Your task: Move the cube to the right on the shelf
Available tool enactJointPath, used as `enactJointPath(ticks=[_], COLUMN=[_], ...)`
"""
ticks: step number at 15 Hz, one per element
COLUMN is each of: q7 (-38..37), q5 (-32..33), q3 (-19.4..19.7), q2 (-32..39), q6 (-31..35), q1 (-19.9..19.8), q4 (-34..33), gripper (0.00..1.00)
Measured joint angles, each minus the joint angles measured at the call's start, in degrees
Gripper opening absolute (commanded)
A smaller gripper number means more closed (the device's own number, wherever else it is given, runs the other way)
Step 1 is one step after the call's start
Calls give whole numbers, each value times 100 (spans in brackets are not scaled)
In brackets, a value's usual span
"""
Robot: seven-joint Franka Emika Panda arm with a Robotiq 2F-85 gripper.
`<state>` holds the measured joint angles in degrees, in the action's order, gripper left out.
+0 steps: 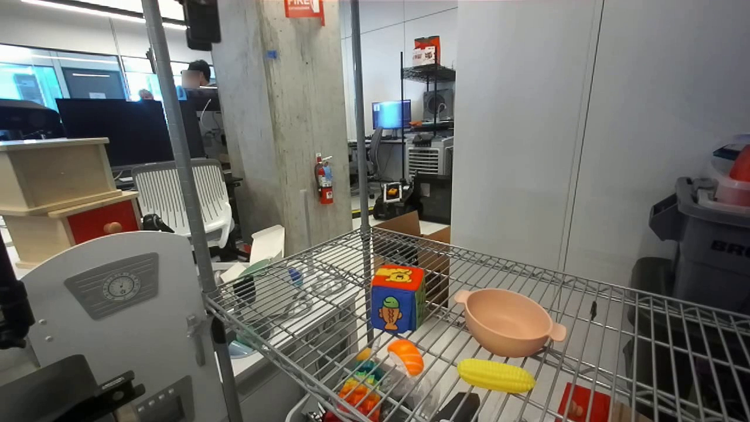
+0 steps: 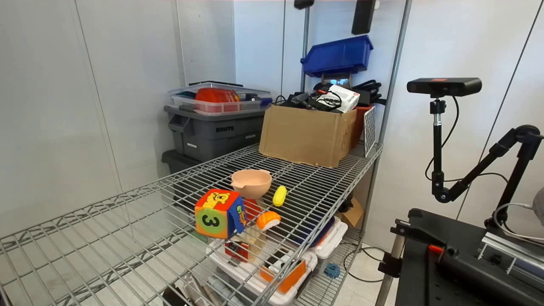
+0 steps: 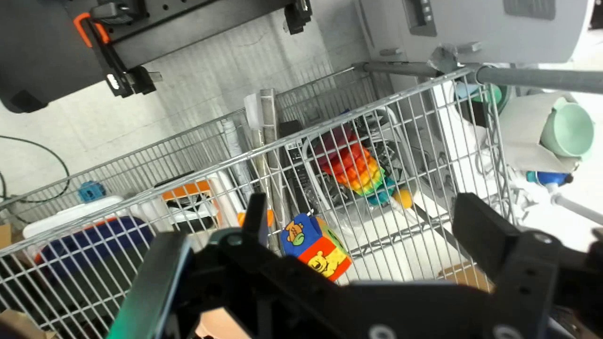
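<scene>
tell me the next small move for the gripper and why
I'd probably nudge the open, empty gripper sideways to centre the cube between its fingers before lowering: in the wrist view, the cube on the shelf shows nearer the finger at picture left.

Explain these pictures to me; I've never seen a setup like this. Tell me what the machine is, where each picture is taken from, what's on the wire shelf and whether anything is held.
The machine is a single robot arm. Two pictures are taken from outside it, from different places; the third is taken from its wrist, looking down past the black end effector. On the wire shelf sit a multicoloured cube, a pink bowl, a yellow toy corn cob, an orange sushi-like toy and a cardboard box. Nothing is held: the end effector stands open, and the cube rests on the shelf, apart from it.
</scene>
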<state>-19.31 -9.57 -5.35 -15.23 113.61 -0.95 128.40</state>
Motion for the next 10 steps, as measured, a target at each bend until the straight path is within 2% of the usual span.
enactJointPath(ticks=[3, 10], q7=[-7, -765], q5=[-261, -1019], q3=[204, 336], q2=[813, 2980], q6=[324, 678], q1=[-23, 7], q4=[-506, -2573], gripper=[100, 100])
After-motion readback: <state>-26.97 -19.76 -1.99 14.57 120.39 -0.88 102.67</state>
